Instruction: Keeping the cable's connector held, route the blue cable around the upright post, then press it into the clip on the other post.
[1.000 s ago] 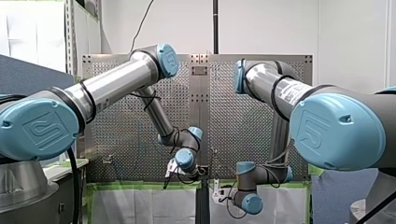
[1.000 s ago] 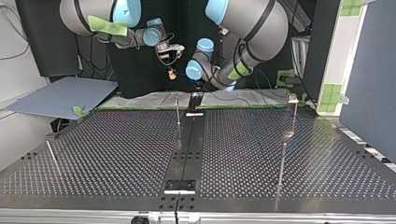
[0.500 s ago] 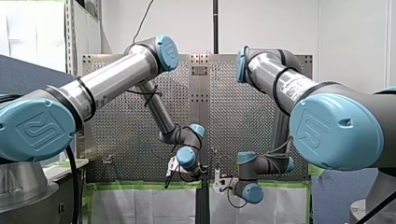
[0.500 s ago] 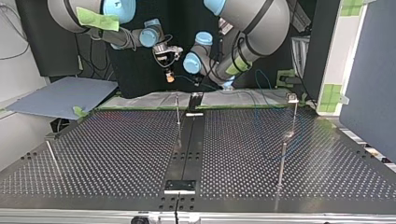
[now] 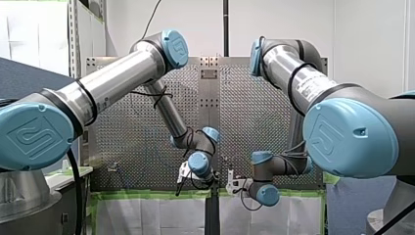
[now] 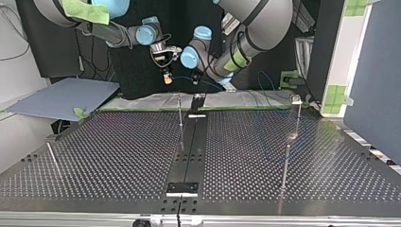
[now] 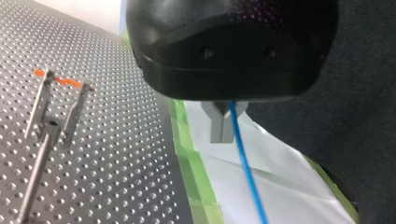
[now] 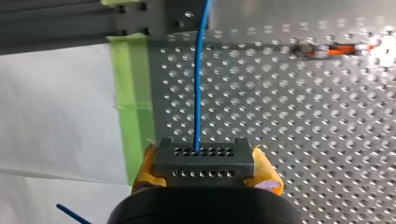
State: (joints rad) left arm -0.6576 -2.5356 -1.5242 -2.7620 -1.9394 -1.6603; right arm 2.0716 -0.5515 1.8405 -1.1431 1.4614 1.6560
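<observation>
Connector [image 8: 204,163] is clenched in the right end effector [image 6: 166,78] (yellow pads), and the blue cable [image 7: 245,172] is pinched by the left end effector [image 7: 223,126]. In the top view the span is strung 9-to-3, the upright post [image 6: 180,113] at 6 o'clock below.

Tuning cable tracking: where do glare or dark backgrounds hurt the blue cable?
Right wrist view: cable plain from connector out over the table; glare whitens the far corner by the orange clip. Left wrist view: cable stands out on the white sheet. Top view: it is thin against the black backdrop, hard to trace; the glossy table mirrors the posts.
</observation>
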